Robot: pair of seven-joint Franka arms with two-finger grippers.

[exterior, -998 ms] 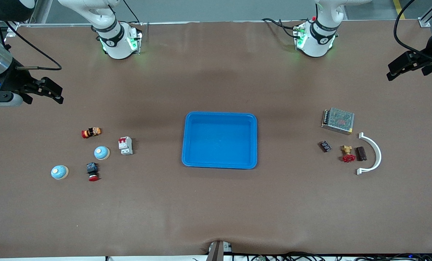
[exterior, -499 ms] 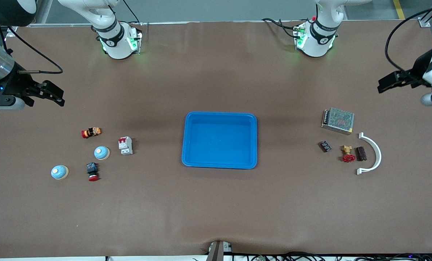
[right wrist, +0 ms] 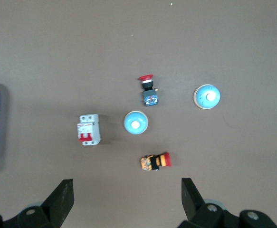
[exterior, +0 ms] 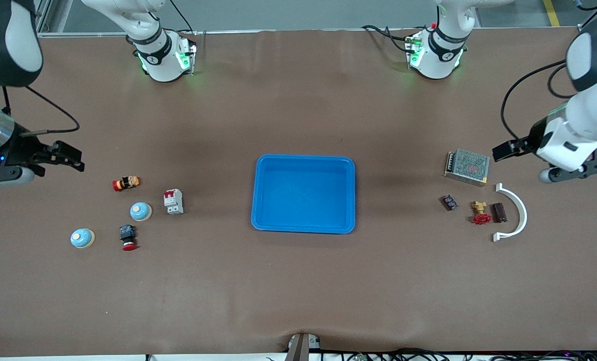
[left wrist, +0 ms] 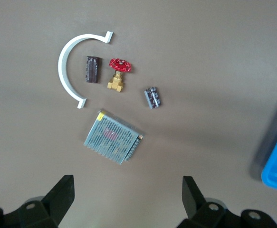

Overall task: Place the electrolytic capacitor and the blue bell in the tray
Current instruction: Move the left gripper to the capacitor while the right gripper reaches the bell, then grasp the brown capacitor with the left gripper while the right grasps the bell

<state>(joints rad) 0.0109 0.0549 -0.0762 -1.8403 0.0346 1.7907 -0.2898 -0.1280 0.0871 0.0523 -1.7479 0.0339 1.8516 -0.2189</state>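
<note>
Blue tray (exterior: 303, 194) mid-table, nothing inside. Left gripper (left wrist: 126, 197) and right gripper (right wrist: 126, 197) both spread wide, holding nothing.

Both arms are glossy white with black joint bands, green lights glowing at their bases, black cables trailing, and matte black pincer fingers (left wrist: 62, 197).

Tray (exterior: 303, 225): smooth, glossy blue plastic. Table (exterior: 298, 291) covering: matt brown, slightly wrinkled. Power supply (exterior: 467, 167): perforated metal casing. Valve (exterior: 479, 212): brass-coloured body, red handwheel.
</note>
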